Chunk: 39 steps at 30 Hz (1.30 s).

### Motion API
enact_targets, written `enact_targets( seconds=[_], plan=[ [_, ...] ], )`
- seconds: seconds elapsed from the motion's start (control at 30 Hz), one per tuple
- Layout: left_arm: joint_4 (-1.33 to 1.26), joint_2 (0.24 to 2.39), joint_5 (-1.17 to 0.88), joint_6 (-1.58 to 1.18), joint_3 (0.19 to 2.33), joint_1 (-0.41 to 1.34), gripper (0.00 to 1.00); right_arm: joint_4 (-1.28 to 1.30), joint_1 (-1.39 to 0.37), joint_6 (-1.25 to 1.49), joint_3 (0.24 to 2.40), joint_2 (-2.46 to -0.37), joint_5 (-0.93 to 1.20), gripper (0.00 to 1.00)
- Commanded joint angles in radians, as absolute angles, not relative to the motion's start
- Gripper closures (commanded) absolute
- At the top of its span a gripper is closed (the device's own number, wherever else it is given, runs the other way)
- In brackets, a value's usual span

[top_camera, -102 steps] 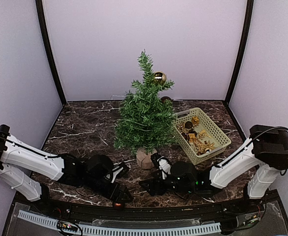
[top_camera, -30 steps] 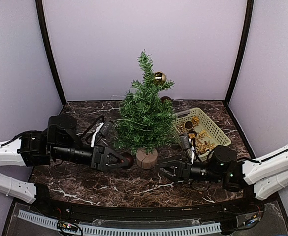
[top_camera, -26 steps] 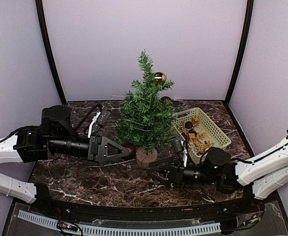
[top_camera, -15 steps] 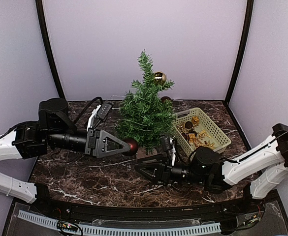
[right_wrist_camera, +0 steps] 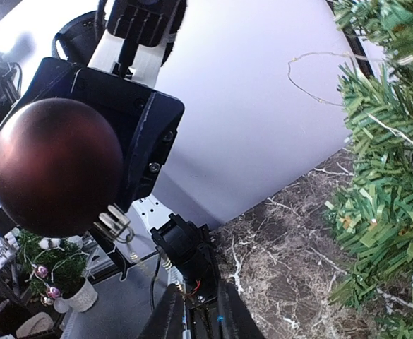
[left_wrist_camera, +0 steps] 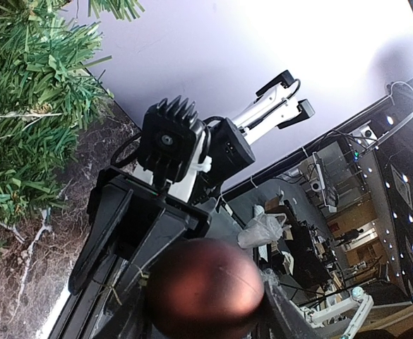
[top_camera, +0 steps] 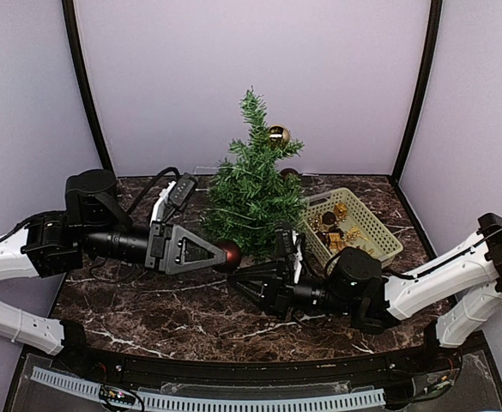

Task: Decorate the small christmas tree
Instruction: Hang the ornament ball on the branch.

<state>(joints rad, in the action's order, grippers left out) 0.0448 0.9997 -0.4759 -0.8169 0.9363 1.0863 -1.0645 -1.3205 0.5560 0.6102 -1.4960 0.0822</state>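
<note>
The small christmas tree point(top_camera: 251, 197) stands mid-table; its branches also show in the wrist views point(left_wrist_camera: 30, 120) point(right_wrist_camera: 393, 176), and my right arm hides its base. My left gripper point(top_camera: 223, 254) is shut on a dark red ball point(top_camera: 229, 253) point(left_wrist_camera: 206, 286) point(right_wrist_camera: 56, 176), held above the table in front of the tree. The ball's cap point(right_wrist_camera: 114, 220) trails a gold thread point(right_wrist_camera: 146, 258) toward my right gripper point(top_camera: 233, 283) point(right_wrist_camera: 200, 284). That gripper faces the ball from the right, jaws narrow with a gap. I cannot tell whether the thread is pinched.
A pale yellow basket point(top_camera: 379, 233) holding gold ornaments point(top_camera: 345, 240) sits right of the tree. A gold ball point(top_camera: 277, 134) hangs near the treetop and a dark ball point(top_camera: 289, 173) hangs on the tree's right side. Dark marble table point(top_camera: 148, 292), lilac walls all round.
My left gripper raised the red ball and carried it slightly right. My right arm swung left and up toward the ball, and its jaws narrowed a lot.
</note>
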Motion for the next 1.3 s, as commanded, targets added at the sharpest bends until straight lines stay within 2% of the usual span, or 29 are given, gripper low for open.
enact_targets(
  seconds=[0.0, 0.07, 0.27, 0.63, 0.97, 1.27],
  plan=[
    [0.013, 0.984, -0.482, -0.821, 0.956, 1.08, 0.51, -1.088, -1.328, 0.535, 0.618, -1.481, 0.075, 0.92],
    [0.026, 0.978, -0.461, -0.817, 0.95, 1.079, 0.51, -1.084, -1.328, 0.536, 0.61, -1.466, 0.063, 1.0],
    [0.017, 0.933, -0.354, -0.79, 0.873, 1.065, 0.51, -0.999, -1.328, 0.534, 0.603, -1.445, 0.018, 1.0],
    [-0.22, 0.907, -0.27, -0.802, 0.638, 1.047, 0.51, -0.825, -1.327, 0.619, 0.635, -1.483, -0.082, 1.0],
    [-0.263, 0.917, -0.249, -0.776, 0.585, 1.003, 0.51, -0.68, -1.328, 0.651, 0.747, -1.542, -0.175, 1.0],
    [-0.321, 0.954, -0.303, -0.758, 0.586, 0.997, 0.52, -0.666, -1.321, 0.679, 0.725, -1.514, -0.197, 1.0]
  ],
)
